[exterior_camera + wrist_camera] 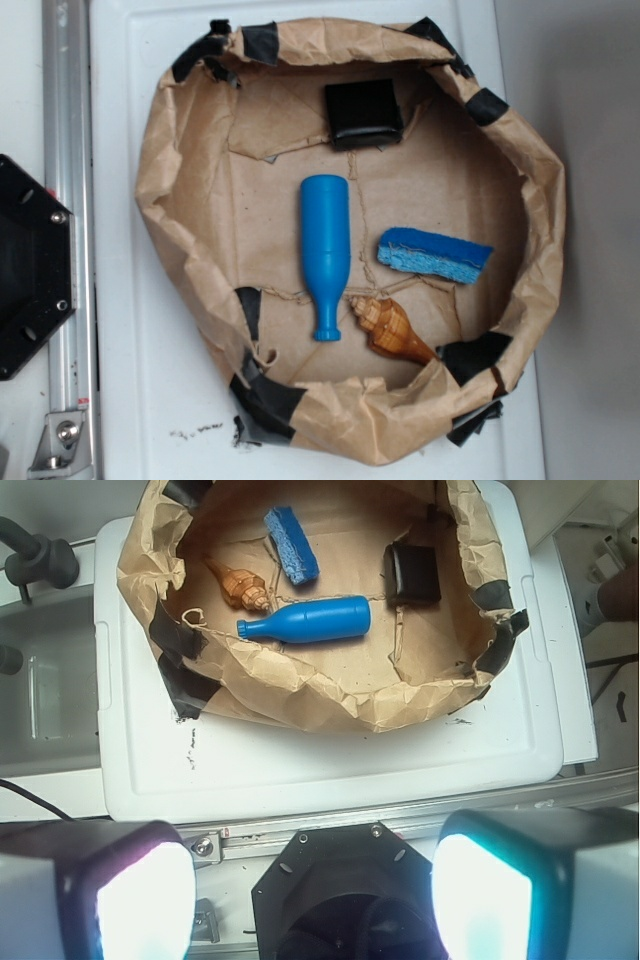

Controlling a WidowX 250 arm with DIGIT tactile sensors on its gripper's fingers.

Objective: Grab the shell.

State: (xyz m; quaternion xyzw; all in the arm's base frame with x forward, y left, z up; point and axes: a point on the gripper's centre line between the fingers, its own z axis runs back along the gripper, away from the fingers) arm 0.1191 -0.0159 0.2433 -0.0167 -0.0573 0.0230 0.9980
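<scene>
Lying on its side inside a crumpled brown paper basin (175, 215), the shell (388, 327) rested near the basin's taped rim, its pale ribbed end just beside the neck of a blue bottle (326, 252) and its glossy orange-brown body tapering toward a patch of black tape. I could not tell whether shell and bottle touched. The bottle lay flat along the middle of the paper floor. A blue sponge (434, 254) sat close to the shell, on the bottle's other side from the basin's long wall, and a black square block (363, 112) stood well apart at the far end. The basin rested on a white counter (120, 330).

From the wrist view, the end effector (315, 898) hung well back from the basin, over the counter's edge and the black base (330, 895). Its two pads (140, 900) stood wide apart with nothing between them. The shell (240, 585) appeared there beside the bottle's (310, 620) neck, untouched.
</scene>
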